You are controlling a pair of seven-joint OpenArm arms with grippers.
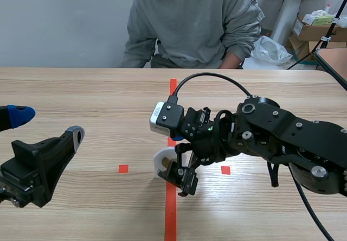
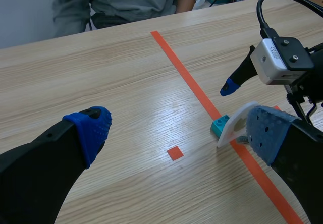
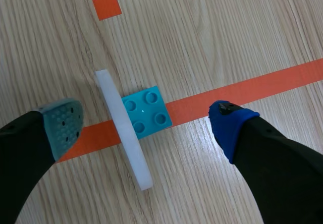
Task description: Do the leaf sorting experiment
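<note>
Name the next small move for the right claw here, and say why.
Probably lower a little and close. The right claw stands open above the white flat piece, which is on edge, and the teal brick beside it on the tape line. Both lie between its fingers.

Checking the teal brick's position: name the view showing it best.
Right wrist view: the teal brick lies studs up between the fingers of the open right end effector, against the white plate. The left wrist view shows only a corner beside the plate; in the scene view the right arm hides it.
</note>
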